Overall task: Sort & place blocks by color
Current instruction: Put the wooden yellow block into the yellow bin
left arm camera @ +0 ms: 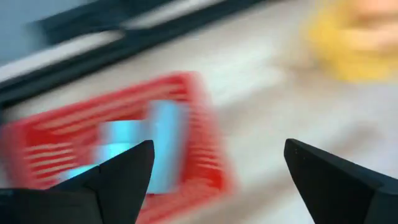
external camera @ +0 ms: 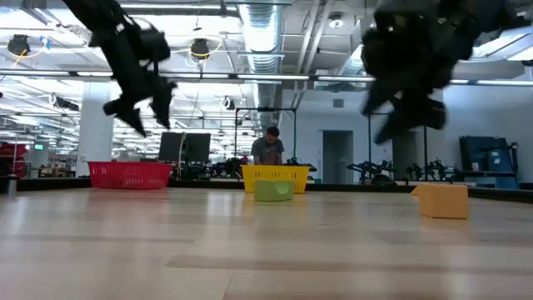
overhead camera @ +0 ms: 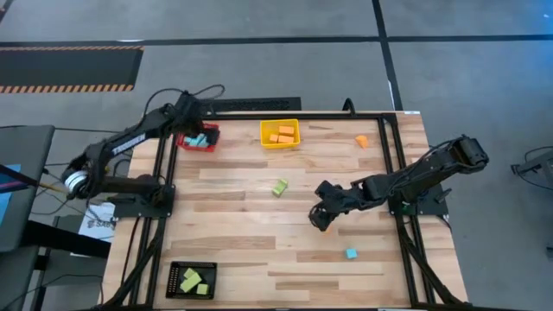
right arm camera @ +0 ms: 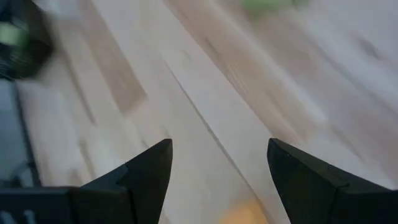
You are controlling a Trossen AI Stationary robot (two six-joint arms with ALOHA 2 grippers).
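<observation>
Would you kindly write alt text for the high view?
Overhead, the open left gripper hovers over a red tray holding light blue blocks, while the open right gripper hangs mid-table. Green, orange and blue blocks lie loose on the wooden table.

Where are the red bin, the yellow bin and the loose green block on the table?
red bin (overhead camera: 210, 132), high view, its right rim.
yellow bin (overhead camera: 263, 135), high view, its left wall.
green block (overhead camera: 280, 187), high view, the middle of its top face.
</observation>
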